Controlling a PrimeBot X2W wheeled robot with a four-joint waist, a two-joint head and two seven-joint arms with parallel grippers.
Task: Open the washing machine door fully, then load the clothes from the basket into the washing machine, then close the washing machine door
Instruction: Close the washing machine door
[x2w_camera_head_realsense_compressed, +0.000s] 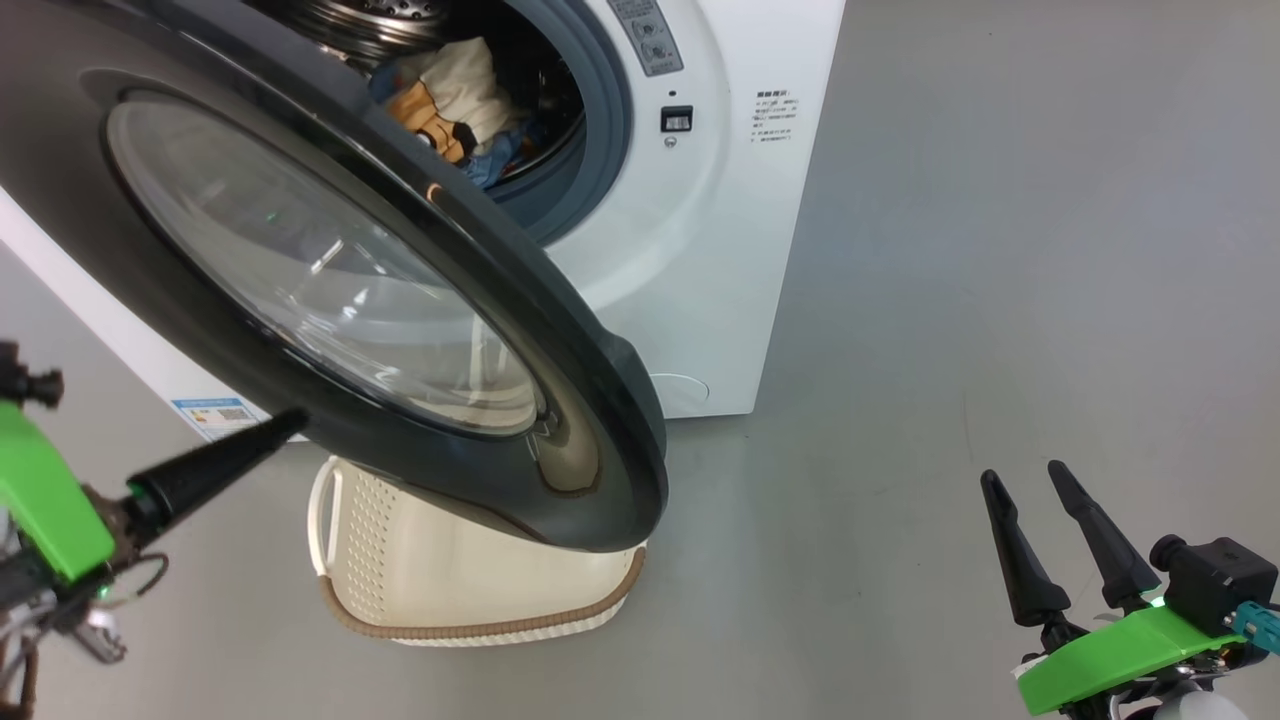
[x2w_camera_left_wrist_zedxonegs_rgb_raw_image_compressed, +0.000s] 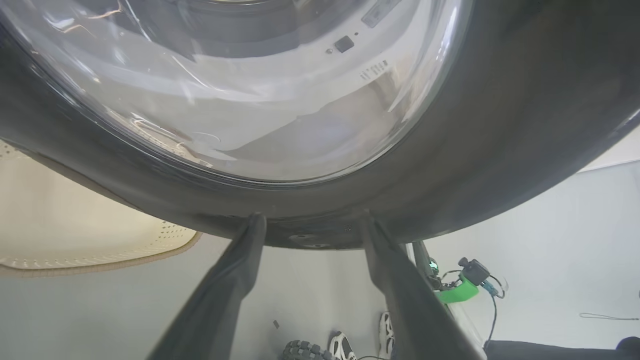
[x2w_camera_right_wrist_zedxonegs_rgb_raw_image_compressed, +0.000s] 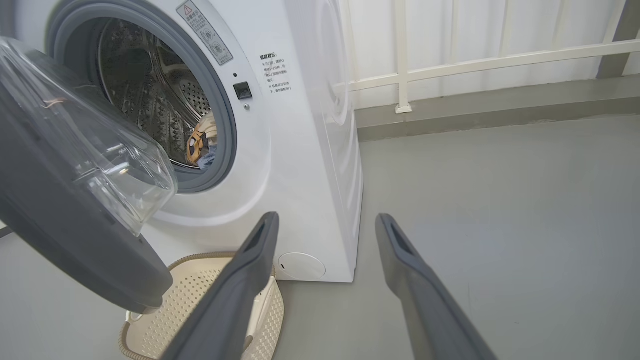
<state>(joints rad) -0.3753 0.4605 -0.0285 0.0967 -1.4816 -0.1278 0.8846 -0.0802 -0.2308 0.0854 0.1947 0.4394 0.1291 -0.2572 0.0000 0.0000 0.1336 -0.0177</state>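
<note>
The washing machine (x2w_camera_head_realsense_compressed: 700, 250) stands with its drum showing, and the clothes (x2w_camera_head_realsense_compressed: 450, 95) lie inside it, cream, orange and blue. The washing machine door (x2w_camera_head_realsense_compressed: 560, 330) hangs partly open, swung out over the basket (x2w_camera_head_realsense_compressed: 480, 630). My left gripper (x2w_camera_left_wrist_zedxonegs_rgb_raw_image_compressed: 312, 220) is open, with both fingertips (x2w_camera_left_wrist_zedxonegs_rgb_raw_image_compressed: 256, 220) against the door's black rim from below. From the head it shows at the lower left (x2w_camera_head_realsense_compressed: 285, 425). My right gripper (x2w_camera_head_realsense_compressed: 1022, 473) is open and empty over the floor at the lower right, apart from the machine. In its own view (x2w_camera_right_wrist_zedxonegs_rgb_raw_image_compressed: 327, 219) it faces the machine's front corner, the clothes (x2w_camera_right_wrist_zedxonegs_rgb_raw_image_compressed: 200, 145) and the basket (x2w_camera_right_wrist_zedxonegs_rgb_raw_image_compressed: 195, 257).
Grey floor stretches to the right of the machine. A white railing (x2w_camera_right_wrist_zedxonegs_rgb_raw_image_compressed: 400, 75) and a low ledge run behind it. A blue label (x2w_camera_head_realsense_compressed: 215, 412) sits at the machine's lower corner. Shoes (x2w_camera_left_wrist_zedxonegs_rgb_raw_image_compressed: 342, 345) show on the floor beneath the left gripper.
</note>
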